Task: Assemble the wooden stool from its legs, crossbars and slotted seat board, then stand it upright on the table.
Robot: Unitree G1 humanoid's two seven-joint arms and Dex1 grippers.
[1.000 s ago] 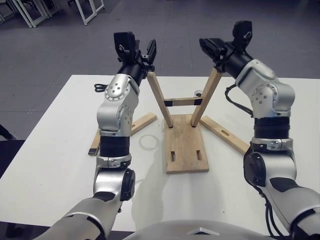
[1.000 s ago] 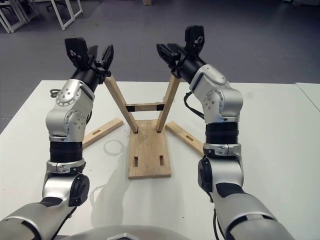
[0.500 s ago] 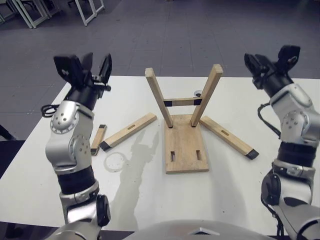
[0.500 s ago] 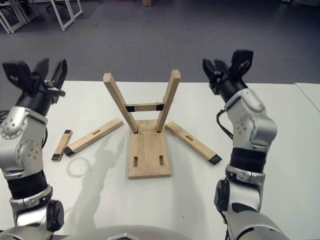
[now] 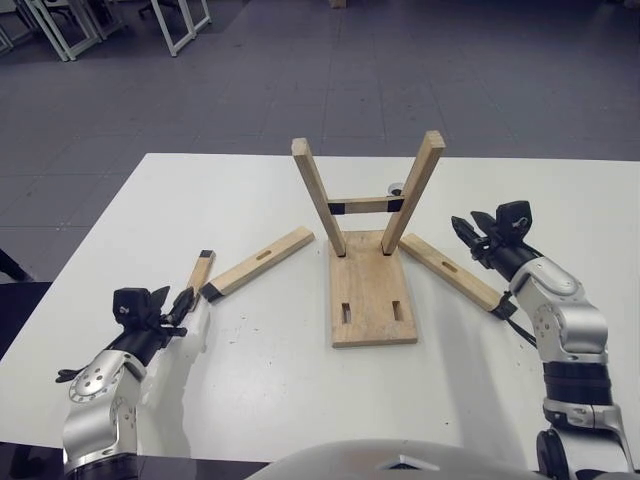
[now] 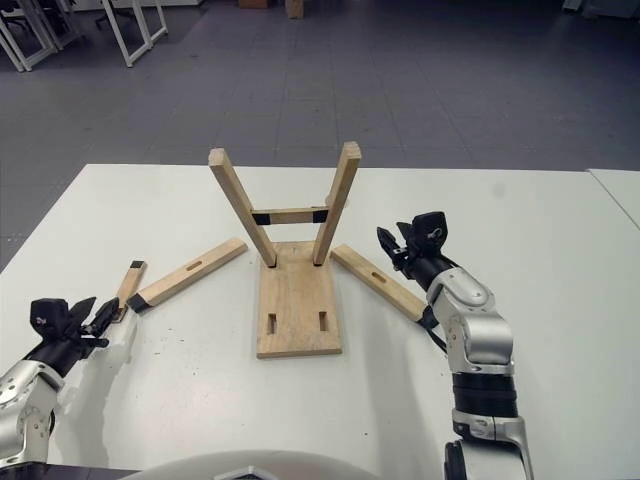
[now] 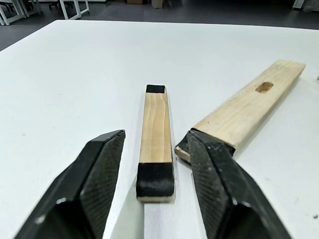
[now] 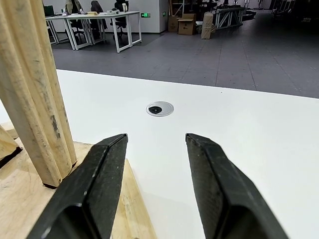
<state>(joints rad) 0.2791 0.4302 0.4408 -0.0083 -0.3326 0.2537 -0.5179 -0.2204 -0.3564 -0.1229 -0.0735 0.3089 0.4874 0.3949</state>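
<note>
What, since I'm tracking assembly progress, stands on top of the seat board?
Two legs stand at the far end of the seat board, splayed apart and joined by a crossbar. Its two near slots are bare. The leg ends inside the board are hidden.

Lighting: even and diffuse, from overhead. The tabletop (image 5: 260,390) was white and uniformly bright; the floor (image 5: 400,80) beyond its far edge was darker grey. Shadows: faint, soft-edged, close under the loose leg (image 7: 249,107) and short crossbar (image 7: 155,134). A dull sheen lay on the right gripper (image 8: 155,139).
</note>
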